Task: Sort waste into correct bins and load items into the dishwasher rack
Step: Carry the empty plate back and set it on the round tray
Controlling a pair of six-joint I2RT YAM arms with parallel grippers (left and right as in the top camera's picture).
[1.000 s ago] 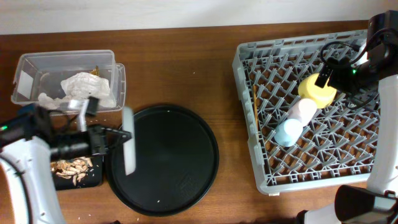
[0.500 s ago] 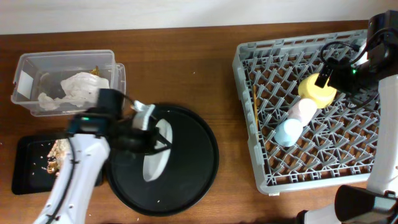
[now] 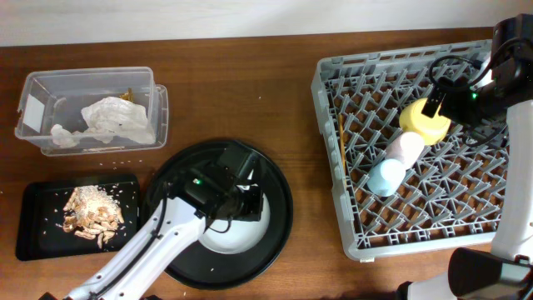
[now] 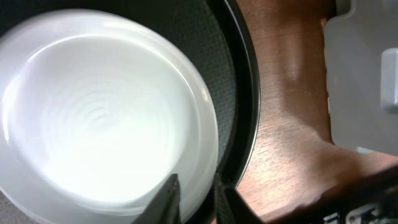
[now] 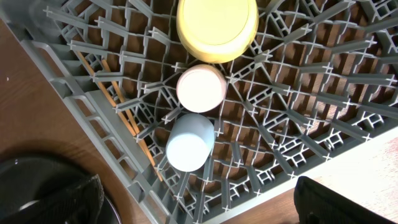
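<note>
White plate [image 3: 237,233], tipped over the flat black tray [image 3: 33,196] a second ago, now lies emptied on the front half of the round black tray [image 3: 279,179], left gripper [image 4: 196,186] fingers narrow astride its rim, grip uncertain, so the rack [image 3: 466,217] comes next, right gripper [image 5: 199,205] spread wide.

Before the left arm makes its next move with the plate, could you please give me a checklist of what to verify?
1. Plate empty, flat on round black tray: ok.
2. Left claw firm on plate's rim: cannot tell; its fingers straddle it.
3. Scraps in flat black tray: ok.
4. Napkin in clear box: ok.
5. Rack has free space for plate: ok.
6. Right claw open, empty: ok.
</note>
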